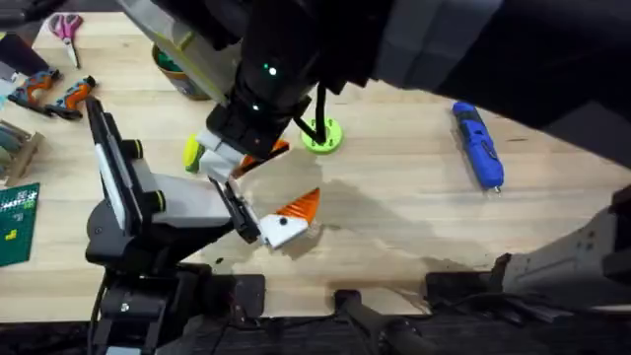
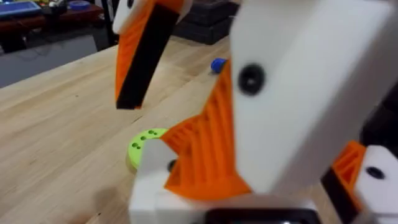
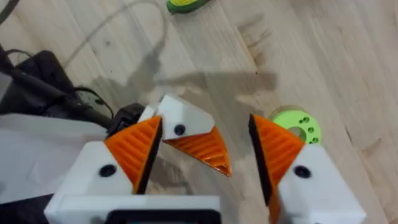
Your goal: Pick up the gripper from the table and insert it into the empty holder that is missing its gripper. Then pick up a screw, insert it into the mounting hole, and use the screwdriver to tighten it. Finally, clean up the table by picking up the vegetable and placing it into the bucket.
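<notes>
My right gripper hangs open over the table's middle, under the dark raised arm. Between its white fingers with orange pads sits one finger of my left gripper. That finger is the white holder, and the orange wedge-shaped gripper lies against it; I cannot tell whether it is seated. My left gripper is open, and one right finger stands between its jaws. The blue screwdriver lies at the right. The yellow-green vegetable lies left of centre, and the bucket is half hidden under the raised arm. No screw can be made out.
A flat green ring with holes lies just behind the grippers. Orange-handled tools and pink scissors sit at the far left, with a green board at the left edge. Bare wood stretches between the grippers and the screwdriver.
</notes>
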### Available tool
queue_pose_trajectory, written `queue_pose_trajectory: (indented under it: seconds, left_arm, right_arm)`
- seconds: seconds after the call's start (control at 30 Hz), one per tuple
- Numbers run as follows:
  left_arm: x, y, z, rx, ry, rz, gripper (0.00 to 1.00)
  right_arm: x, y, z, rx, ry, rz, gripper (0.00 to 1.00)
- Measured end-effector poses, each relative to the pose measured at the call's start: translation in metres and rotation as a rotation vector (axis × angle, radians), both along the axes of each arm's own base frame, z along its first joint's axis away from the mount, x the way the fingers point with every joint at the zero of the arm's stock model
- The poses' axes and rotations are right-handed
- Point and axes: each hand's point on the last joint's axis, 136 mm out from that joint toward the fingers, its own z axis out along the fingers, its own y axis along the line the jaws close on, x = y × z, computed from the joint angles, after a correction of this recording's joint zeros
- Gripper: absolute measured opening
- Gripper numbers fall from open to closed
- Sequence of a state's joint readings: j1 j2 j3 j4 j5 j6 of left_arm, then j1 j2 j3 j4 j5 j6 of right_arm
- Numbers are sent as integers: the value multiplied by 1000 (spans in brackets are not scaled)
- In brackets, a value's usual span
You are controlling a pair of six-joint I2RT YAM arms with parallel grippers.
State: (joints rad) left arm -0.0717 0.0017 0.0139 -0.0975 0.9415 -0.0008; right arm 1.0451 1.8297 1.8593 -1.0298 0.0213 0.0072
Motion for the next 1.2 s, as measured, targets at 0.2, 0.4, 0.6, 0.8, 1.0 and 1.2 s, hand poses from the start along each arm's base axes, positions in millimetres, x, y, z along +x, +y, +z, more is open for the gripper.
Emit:
queue_pose_trajectory:
  seconds: [0.2, 0.4, 0.6, 0.8, 1.0, 1.2]
  left_arm:
    - [3, 2, 0, -3, 5, 23, 455]
    - [2, 2, 0, 1, -2, 15, 136]
    - [0, 0, 0, 4, -8, -4, 5]
    - [-1, 0, 0, 4, -8, -5, 5]
    - [-1, 0, 0, 4, -8, -5, 4]
    - [-1, 0, 0, 4, -8, -5, 4]
  right_arm:
    - [0, -2, 2, -4, -1, 2, 975]
    - [-1, 0, 8, 20, -4, 6, 990]
    - [-2, -7, 20, 51, 7, 2, 992]
    - [4, -53, 44, 41, 26, -92, 994]
    - [7, -106, 58, -3, 42, -255, 994]
    - [8, -143, 60, -85, 5, -413, 994]
